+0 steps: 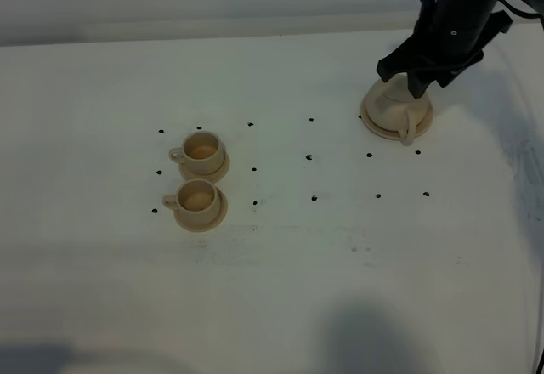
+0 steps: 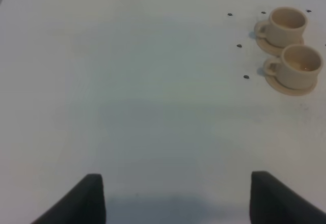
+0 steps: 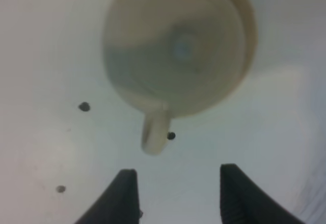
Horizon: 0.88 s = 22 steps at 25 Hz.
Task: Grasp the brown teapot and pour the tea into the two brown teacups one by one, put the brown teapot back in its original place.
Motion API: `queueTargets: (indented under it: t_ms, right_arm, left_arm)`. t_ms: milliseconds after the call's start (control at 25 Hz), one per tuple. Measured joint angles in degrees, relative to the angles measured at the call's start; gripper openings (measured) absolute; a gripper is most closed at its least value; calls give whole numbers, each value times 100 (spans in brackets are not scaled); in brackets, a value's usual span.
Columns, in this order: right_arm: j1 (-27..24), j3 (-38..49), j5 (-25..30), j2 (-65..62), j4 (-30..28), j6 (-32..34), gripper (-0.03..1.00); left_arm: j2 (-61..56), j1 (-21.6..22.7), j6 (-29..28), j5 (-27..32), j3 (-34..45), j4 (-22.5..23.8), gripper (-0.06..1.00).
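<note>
The brown teapot (image 1: 393, 107) stands on its wide saucer disc (image 1: 381, 129) at the far right, with its loop handle (image 1: 409, 127) pointing toward the table front. My right gripper (image 1: 409, 80) hovers just above it. In the right wrist view the teapot (image 3: 178, 46) is blurred and close. The gripper (image 3: 178, 175) is open, its fingers apart just short of the handle (image 3: 154, 132) and touching nothing. The two brown teacups (image 1: 202, 149) (image 1: 197, 199) sit on small saucers at the left. My left gripper (image 2: 175, 193) is open and empty, well short of the cups (image 2: 288, 24) (image 2: 301, 63).
Small black dots (image 1: 309, 157) mark the white table (image 1: 280, 289) between the cups and the teapot. The table's back edge (image 1: 170, 36) runs behind them. The right arm (image 1: 455, 17) reaches in from the top right.
</note>
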Motion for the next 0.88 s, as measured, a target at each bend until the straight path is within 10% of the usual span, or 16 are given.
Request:
queueTargets:
  t_ms: [880]
  right_arm:
    - [-72,187,-40,336,332,679,36]
  left_arm:
    - [0,0,0,6,0,0,57]
